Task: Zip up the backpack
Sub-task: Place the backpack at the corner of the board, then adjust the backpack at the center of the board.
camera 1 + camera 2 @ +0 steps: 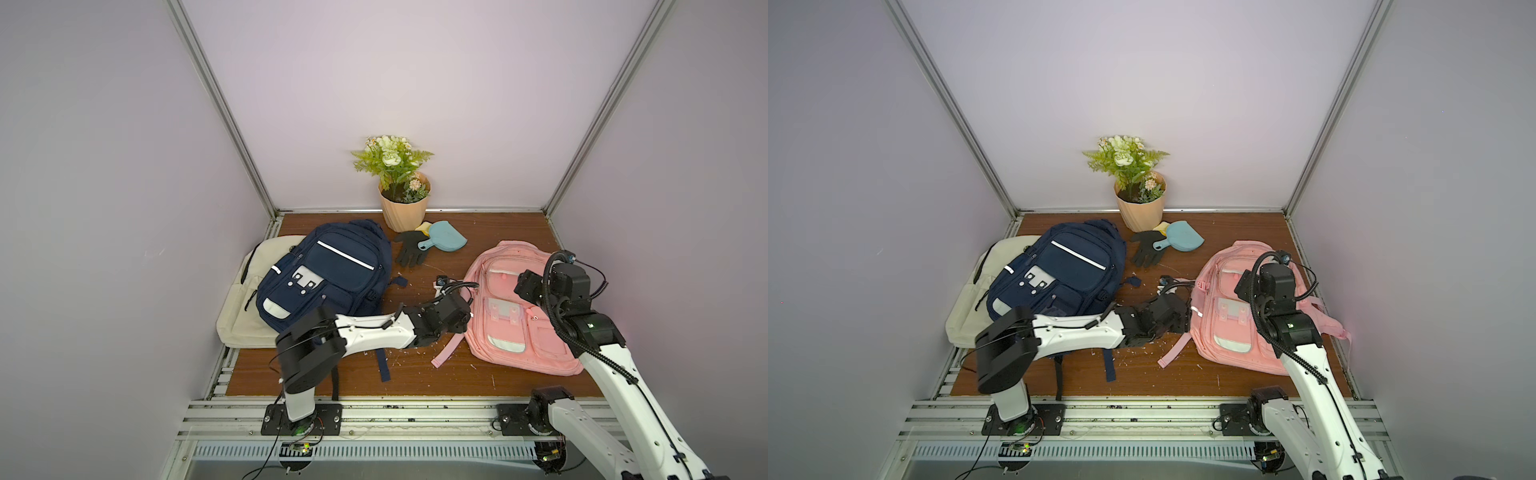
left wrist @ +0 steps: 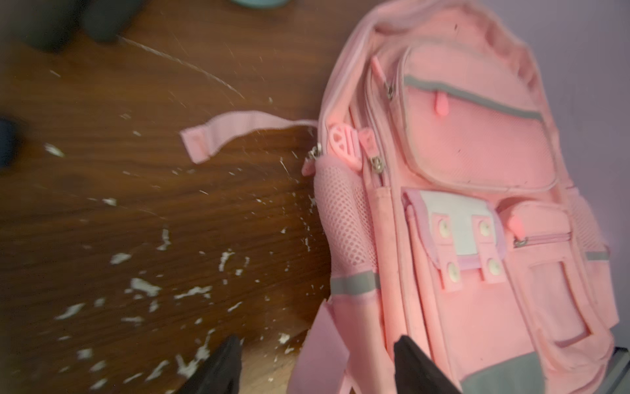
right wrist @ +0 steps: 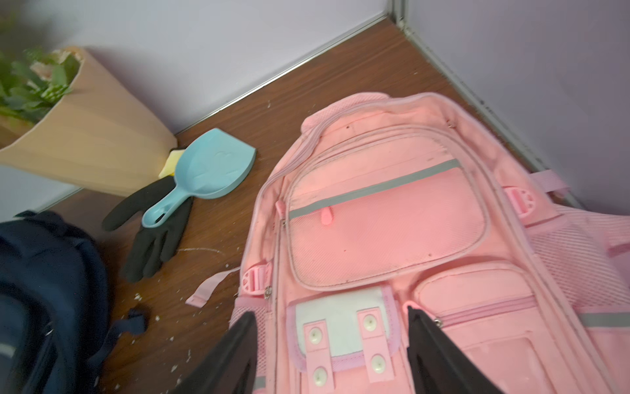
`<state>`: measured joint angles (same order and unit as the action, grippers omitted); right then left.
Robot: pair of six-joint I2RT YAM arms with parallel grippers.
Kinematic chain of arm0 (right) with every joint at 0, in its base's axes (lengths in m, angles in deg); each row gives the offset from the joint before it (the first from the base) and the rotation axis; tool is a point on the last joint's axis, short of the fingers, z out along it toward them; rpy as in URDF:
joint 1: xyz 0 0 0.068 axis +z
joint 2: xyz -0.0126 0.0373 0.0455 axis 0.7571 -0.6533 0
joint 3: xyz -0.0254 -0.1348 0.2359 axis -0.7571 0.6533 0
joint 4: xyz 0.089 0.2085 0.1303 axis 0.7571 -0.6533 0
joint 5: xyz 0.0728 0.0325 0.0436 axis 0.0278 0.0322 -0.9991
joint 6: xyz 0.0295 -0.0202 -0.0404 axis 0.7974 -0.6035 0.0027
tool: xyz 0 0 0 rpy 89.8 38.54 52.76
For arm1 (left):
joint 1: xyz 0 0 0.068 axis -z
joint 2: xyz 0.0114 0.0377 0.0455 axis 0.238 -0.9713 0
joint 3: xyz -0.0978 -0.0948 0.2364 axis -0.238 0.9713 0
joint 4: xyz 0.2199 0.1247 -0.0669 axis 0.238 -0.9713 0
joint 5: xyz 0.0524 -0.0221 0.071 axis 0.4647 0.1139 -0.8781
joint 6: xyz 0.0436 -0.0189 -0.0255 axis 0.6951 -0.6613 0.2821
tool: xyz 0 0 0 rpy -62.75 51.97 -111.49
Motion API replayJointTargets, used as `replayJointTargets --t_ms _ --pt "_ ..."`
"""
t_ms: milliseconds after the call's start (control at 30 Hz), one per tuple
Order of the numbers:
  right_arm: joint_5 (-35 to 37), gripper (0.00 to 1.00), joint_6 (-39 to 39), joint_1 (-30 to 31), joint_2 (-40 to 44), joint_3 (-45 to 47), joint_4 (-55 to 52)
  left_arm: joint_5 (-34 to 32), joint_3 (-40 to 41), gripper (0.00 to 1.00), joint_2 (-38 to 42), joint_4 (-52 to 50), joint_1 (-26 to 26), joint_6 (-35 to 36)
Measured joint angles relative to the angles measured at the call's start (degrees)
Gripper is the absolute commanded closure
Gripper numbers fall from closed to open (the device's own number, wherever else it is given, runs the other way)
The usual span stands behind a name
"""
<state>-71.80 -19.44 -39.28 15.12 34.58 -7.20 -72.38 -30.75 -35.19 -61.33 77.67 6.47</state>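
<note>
Left wrist view: left claw [image 2: 317, 341] is released. Its two black fingers [image 2: 218, 365] stand wide apart with nothing pinched, and only their tips show; the rest is cut off at the frame edge. Beneath the gap lies the side edge of the pink backpack [image 2: 477, 153]. A loose strap end [image 2: 218, 133] rests on the wooden tabletop [image 2: 136, 204], which is dotted with white flecks. The picture is motion-blurred. Metal zip sliders [image 2: 376, 163] sit beside a pink buckle [image 2: 344, 146], but I cannot tell whether the teeth are closed.

Right wrist view: right claw [image 3: 330, 312] is also released, its fingers [image 3: 439, 354] spread over the white snap flap [image 3: 341, 327]. Whether it touches the flap is unclear.

Both top views: the pink backpack [image 1: 548, 349] [image 1: 1212, 266] lies flat, front up, on the right side of the tabletop near the wall. Both claws are hidden under their wrist housings. The left arm reaches across to the backpack's left edge; the right arm is over its middle.

A navy backpack [image 1: 332, 270] covers most of a cream bag [image 1: 245, 299] at left. At the back are a flowerpot [image 1: 405, 212], a black glove [image 1: 409, 249] and a blue scoop [image 1: 446, 237]. A yellow item under the scoop is too covered to identify.
</note>
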Motion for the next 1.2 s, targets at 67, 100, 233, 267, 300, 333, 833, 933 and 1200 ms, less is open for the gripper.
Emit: replayJointTargets --t_ms 67,100,233,267,300,333,833,933,1200 --pt "-2.7 0.28 0.8 1.7 -0.9 1.1 1.4 -1.7 1.5 0.21 5.6 -2.1 -0.9 1.6" --pt "-3.7 0.28 1.5 3.4 -1.4 1.9 2.3 -2.6 2.1 0.20 8.1 -3.7 -1.7 2.4" --pt "-6.3 0.28 5.0 12.8 -4.5 5.1 6.6 -7.0 5.2 0.10 16.6 -11.3 -9.2 6.2" --pt "-6.7 0.28 6.1 15.5 -5.7 5.7 8.0 -7.1 6.3 0.11 18.7 -13.4 -12.7 7.8" --pt "-7.4 0.28 7.2 18.1 -7.2 6.2 9.6 -6.4 7.0 0.11 20.3 -15.1 -17.1 9.6" --pt "-8.0 0.28 8.1 20.3 -8.6 6.6 11.1 -5.8 7.1 0.11 21.1 -16.4 -21.3 11.1" --pt "-6.1 0.25 21.0 43.6 -34.6 -1.5 30.5 -5.1 -6.9 0.04 7.1 -21.2 -64.2 24.4" --pt "-7.0 0.24 22.8 45.5 -40.4 -4.4 33.5 -4.0 -8.4 0.04 3.0 -21.0 -68.4 25.7" --pt "-9.7 0.24 25.3 49.7 -51.3 -11.6 37.7 -1.8 -14.8 0.04 -8.8 -21.4 -76.8 26.2"
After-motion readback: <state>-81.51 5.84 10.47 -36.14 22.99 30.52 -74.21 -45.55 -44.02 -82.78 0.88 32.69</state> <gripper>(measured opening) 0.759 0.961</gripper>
